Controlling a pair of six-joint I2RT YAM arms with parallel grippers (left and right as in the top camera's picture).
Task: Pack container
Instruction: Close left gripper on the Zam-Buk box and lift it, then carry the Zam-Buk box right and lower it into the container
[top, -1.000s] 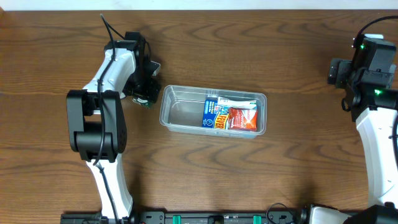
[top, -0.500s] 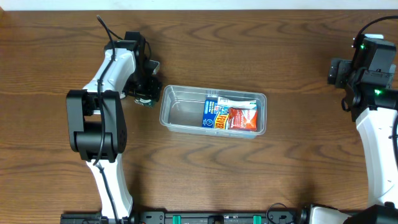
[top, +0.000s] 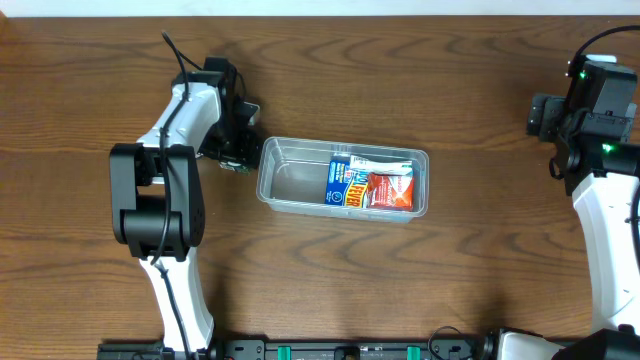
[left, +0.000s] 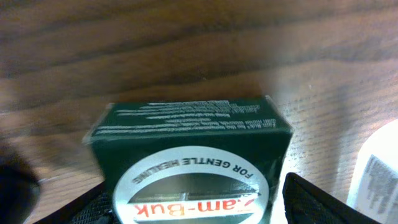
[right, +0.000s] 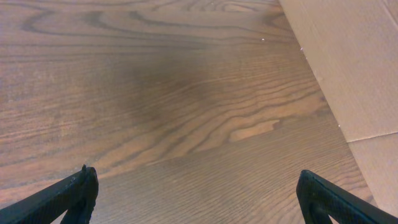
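The clear plastic container (top: 290, 186) lies at the table's middle. A blue snack packet (top: 346, 183) and a red packet (top: 391, 190) lie in its right half. My left gripper (top: 238, 153) is just left of the container's left rim, shut on a dark green Zam-Buk box (left: 189, 158) that fills the left wrist view between the fingers (left: 193, 208). The container's edge (left: 376, 168) shows at the right of that view. My right gripper (right: 196, 199) is open and empty over bare wood; its arm (top: 590, 100) is at the far right.
A cardboard surface (right: 348, 62) stands at the right of the right wrist view. The left arm's body (top: 158, 200) lies left of the container. The wooden table (top: 330, 280) stretches in front of the container.
My left gripper with the green box has barely moved, still just left of the container's left rim. The right arm has not moved.
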